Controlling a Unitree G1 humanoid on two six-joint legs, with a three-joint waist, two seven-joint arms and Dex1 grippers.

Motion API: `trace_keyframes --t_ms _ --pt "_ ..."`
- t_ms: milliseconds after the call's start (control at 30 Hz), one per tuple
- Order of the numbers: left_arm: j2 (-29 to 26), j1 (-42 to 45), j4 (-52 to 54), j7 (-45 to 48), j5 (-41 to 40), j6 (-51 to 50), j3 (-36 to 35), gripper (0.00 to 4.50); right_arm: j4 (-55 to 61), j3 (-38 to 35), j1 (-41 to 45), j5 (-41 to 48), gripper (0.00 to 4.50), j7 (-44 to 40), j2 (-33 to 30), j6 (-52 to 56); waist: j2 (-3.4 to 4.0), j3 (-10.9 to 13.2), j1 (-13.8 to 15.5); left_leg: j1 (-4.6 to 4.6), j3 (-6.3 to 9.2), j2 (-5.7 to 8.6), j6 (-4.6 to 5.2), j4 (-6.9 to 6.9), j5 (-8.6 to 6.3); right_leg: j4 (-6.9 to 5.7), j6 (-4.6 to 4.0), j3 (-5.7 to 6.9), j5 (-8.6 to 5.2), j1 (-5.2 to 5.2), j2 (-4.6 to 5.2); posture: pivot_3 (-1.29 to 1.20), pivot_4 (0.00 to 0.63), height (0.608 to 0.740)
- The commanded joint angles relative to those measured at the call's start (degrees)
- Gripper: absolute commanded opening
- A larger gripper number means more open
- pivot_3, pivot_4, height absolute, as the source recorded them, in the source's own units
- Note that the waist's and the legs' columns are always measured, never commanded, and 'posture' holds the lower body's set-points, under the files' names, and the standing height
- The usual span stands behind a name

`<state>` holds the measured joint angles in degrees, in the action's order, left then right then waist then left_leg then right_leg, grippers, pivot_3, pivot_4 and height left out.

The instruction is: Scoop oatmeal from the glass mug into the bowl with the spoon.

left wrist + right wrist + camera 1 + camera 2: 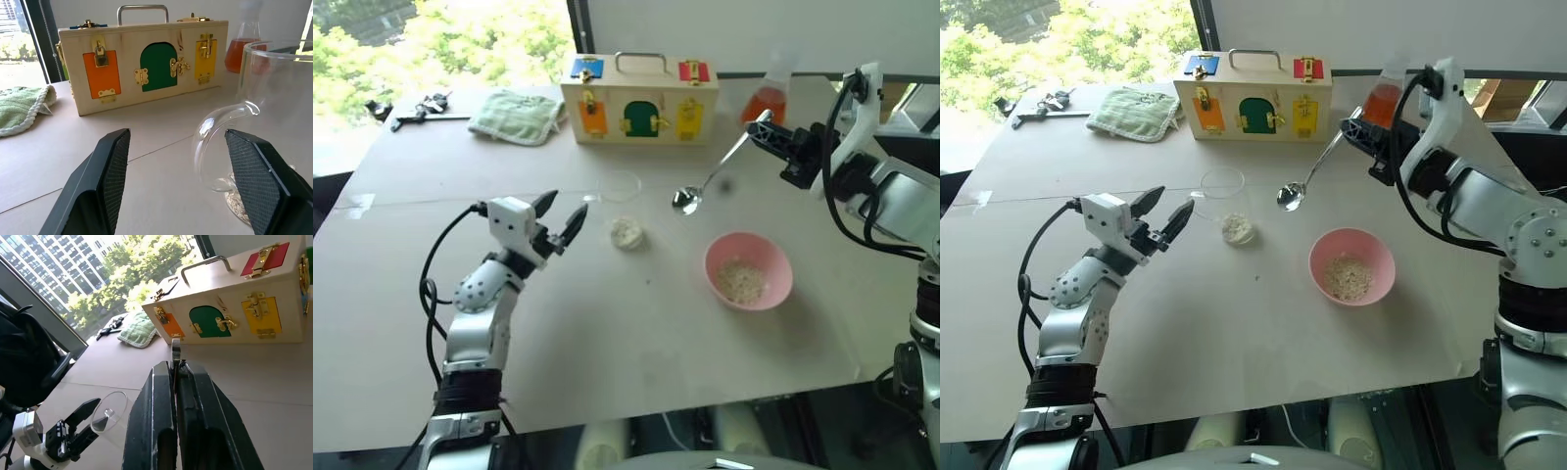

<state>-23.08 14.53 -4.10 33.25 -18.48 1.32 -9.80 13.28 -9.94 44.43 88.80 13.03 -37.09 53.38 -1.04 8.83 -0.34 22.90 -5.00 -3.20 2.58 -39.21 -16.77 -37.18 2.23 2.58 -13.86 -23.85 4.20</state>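
Note:
The glass mug [620, 208] stands mid-table with a little oatmeal [626, 233] in its bottom. My left gripper [561, 217] is open just to the mug's left. In the left wrist view the mug's handle [215, 142] lies between its fingers [110, 166], apart from both. To the right sits the pink bowl [748, 270], holding oatmeal [741, 281]. My right gripper [766, 132] is shut on the handle of the spoon [710, 179]. The spoon slants down, its small bowl [1290, 196] hanging above the table between mug and bowl.
A wooden latch box [639, 99] with coloured doors stands at the back. A flask of orange liquid [769, 93] is to its right, behind my right gripper. A green cloth [517, 116] and black tools [416, 110] lie at the back left.

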Motion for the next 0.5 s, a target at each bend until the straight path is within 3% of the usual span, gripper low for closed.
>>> trace_keyframes --t_ms 33,500 --pt "0.7 1.5 -0.5 0.9 0.4 2.1 0.9 3.21 0.0 -1.9 5.6 -2.4 0.0 -1.9 -1.0 -1.4 0.0 0.0 0.0 0.0 0.01 0.0 0.0 0.0 0.0 -0.01 0.0 0.0 0.0 0.0 -0.01 0.0 0.15 0.74" --pt "4.0 7.7 -9.9 1.7 -1.9 1.8 0.1 3.21 -2.6 2.7 15.9 -11.8 0.0 -10.3 5.8 0.2 0.0 0.0 -0.1 0.06 0.02 0.0 -0.01 0.0 0.01 0.0 0.01 0.05 0.01 -0.03 0.01 0.0 0.15 0.74"
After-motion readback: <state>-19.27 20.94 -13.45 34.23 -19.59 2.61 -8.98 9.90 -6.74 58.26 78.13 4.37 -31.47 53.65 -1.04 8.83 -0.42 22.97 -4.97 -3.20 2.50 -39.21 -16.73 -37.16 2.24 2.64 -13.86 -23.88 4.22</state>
